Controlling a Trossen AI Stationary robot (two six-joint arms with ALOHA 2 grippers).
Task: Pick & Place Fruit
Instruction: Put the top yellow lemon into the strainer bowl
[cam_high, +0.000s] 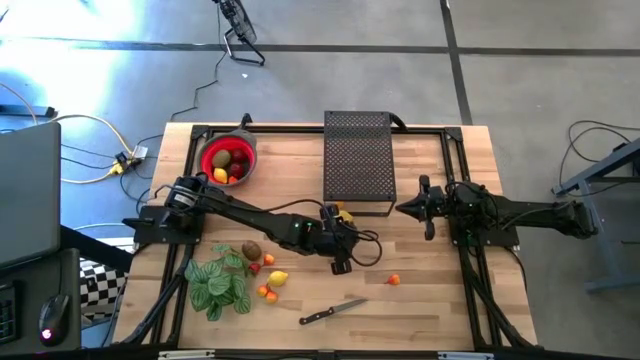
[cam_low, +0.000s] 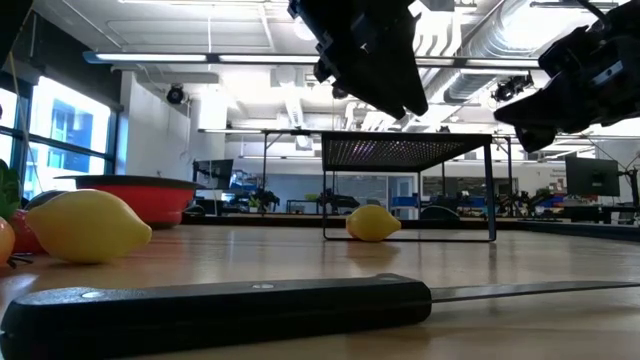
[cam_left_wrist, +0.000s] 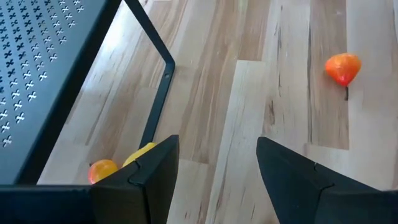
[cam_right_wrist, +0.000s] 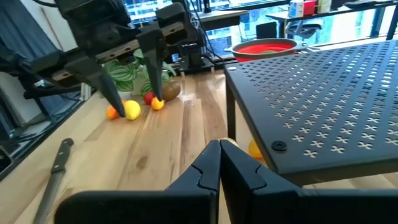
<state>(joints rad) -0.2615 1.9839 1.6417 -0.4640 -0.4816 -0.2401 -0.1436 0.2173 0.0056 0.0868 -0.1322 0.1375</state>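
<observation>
- The red bowl (cam_high: 229, 160) is sitting at the far left of the slatted wooden worktop (cam_high: 420, 300), round and smooth-walled, holding a few red and yellow pieces of fruit.
- The green striped leafy plant (cam_high: 220, 280) is lying near the left front, with a brown kiwi (cam_high: 250, 251), a yellow lemon (cam_high: 278, 278) and small orange pieces (cam_high: 267, 292) resting just beside it.
- The left arm is reaching from its base at the left edge diagonally toward the middle, and its left pincer (cam_high: 345, 250) is hanging above the wood with its dark, blocky fingers (cam_left_wrist: 155, 168) spread wide and nothing between them.
- A black-handled knife (cam_high: 333, 312) is lying flat toward the front, its handle matte and its blade thin.
- The black perforated metal rack (cam_high: 357, 160) is standing on slim legs at the middle back, with a second lemon (cam_low: 373, 222) and a small orange fruit (cam_left_wrist: 102, 170) lying under its near edge.
- One tiny orange fruit (cam_high: 394, 280) is sitting alone on bare wood, right of the left pincer.
- The right arm is stretching in level from the right edge; its right pincer (cam_right_wrist: 219, 163) is pointing at the rack, fingers pressed together and holding nothing.
</observation>
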